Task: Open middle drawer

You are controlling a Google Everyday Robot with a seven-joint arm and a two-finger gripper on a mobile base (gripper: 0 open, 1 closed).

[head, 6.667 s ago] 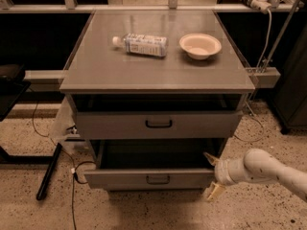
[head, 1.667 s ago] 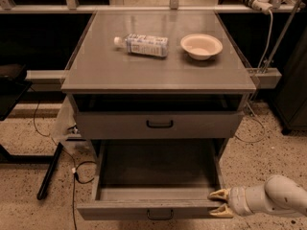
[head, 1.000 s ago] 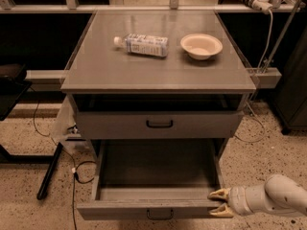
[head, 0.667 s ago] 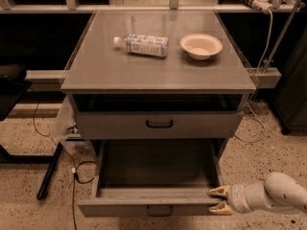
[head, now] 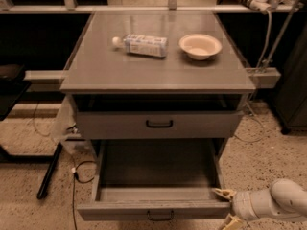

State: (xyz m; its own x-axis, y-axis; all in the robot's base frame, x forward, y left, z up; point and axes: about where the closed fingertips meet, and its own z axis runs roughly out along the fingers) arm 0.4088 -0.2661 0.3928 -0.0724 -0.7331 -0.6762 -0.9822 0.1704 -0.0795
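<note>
The jaws (head: 226, 207) are sitting low at the lower right of the view, standing apart. One tip is lying on the top edge of the right end of the drawer (head: 120, 211) front and the other is hanging just below that corner. Whether they are actually pinching the front, I cannot tell. The pale arm (head: 276, 201) is trailing off to their right. The drawer is stretching leftward from the jaws, standing well out of the cabinet with its plain grey inside showing nothing in it, so the task is looking close to done. Its small black handle (head: 160, 216) is lying to the left of the jaws, untouched. Because the jaws are working at a corner and not at that handle, any further pull is likely to be acting off-centre. That could twist the drawer on its runners and jam it, or let a tip slip off the edge. Too long a pull could also be bringing the drawer off its stops. Above and to the left, the top drawer (head: 201, 124) is sitting nearly closed. Higher still, on the table (head: 144, 73), a bottle (head: 143, 45) is lying on its side near a pale bowl (head: 200, 46). The bottle's label is showing blue print, but none of it is reading clearly.
</note>
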